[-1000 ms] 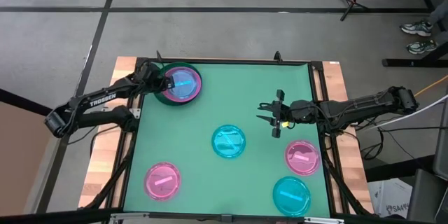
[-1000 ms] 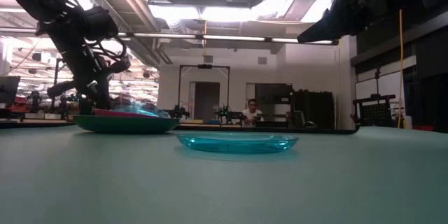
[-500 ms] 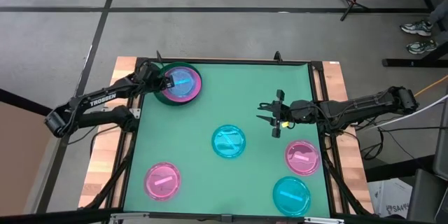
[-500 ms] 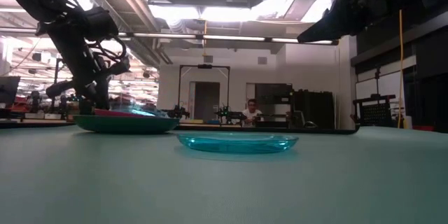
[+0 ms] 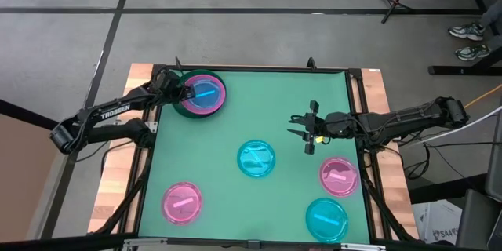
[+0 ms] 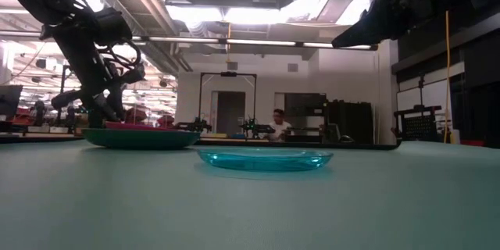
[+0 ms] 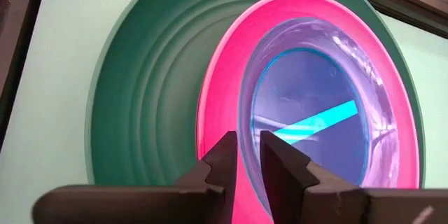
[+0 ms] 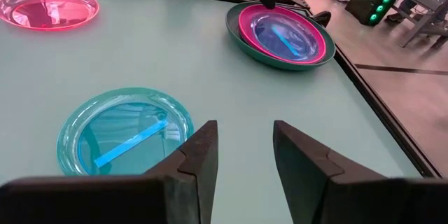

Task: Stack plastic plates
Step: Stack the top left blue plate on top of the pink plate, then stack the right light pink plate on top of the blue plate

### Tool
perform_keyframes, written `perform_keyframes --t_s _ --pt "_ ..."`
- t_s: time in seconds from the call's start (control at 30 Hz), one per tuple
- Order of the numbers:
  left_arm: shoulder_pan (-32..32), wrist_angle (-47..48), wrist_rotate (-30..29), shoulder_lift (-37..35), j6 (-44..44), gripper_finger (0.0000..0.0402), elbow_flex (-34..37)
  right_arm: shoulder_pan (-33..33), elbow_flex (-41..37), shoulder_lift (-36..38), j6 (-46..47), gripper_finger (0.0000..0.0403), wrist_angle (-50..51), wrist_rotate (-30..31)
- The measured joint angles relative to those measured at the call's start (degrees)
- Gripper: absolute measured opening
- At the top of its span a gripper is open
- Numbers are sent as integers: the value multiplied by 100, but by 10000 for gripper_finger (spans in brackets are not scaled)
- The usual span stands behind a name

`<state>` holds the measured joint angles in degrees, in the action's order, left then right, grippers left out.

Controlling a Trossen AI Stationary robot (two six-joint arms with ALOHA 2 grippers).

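A dark green plate [image 5: 179, 106] sits at the table's far left. It holds a solid pink plate [image 7: 224, 84] with translucent plates [image 7: 308, 105] nested flat inside. Single plates lie on the mat: a cyan one [image 5: 256, 159] in the middle, a pink one [image 5: 182, 202] near left, and a pink one [image 5: 339, 176] and a cyan one [image 5: 326, 217] near right. My left gripper [image 7: 248, 155] hangs over the stack's left rim, its fingers only a narrow gap apart. My right gripper [image 5: 307, 132] hovers open above the mat, right of centre. My left gripper comes down on the stack from above at its left rim. Its fingertips [image 7: 227, 150] stand on either side of the inner translucent plate's rim [image 7: 246, 98]. I cannot tell whether they touch it. The plate lies flat in the stack.
Bare green mat [image 5: 267, 102] lies between the stack and the loose plates. A dark raised frame [image 5: 251, 69] borders the mat, with wooden table edges outside it. A person [image 6: 277, 121] sits far back in the room.
The top translucent plate stood tilted, with one edge raised over the stack. It has dropped flat into the pink plate. Both arms have stayed about where they were.
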<state>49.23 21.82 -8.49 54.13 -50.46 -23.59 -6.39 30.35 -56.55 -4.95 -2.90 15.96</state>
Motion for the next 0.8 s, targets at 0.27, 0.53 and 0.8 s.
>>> perform_keyframes --t_s 0.27,0.53,0.8 --pt "-13 -1 54 -6 5 57 0 2 0 0 3 129 2 -99" --pt "-344 -402 45 -446 298 57 -2 2 0 0 -246 129 4 -1249" --pt "-1186 -527 32 -1168 310 57 -2 -7 0 0 -249 129 3 -1733"
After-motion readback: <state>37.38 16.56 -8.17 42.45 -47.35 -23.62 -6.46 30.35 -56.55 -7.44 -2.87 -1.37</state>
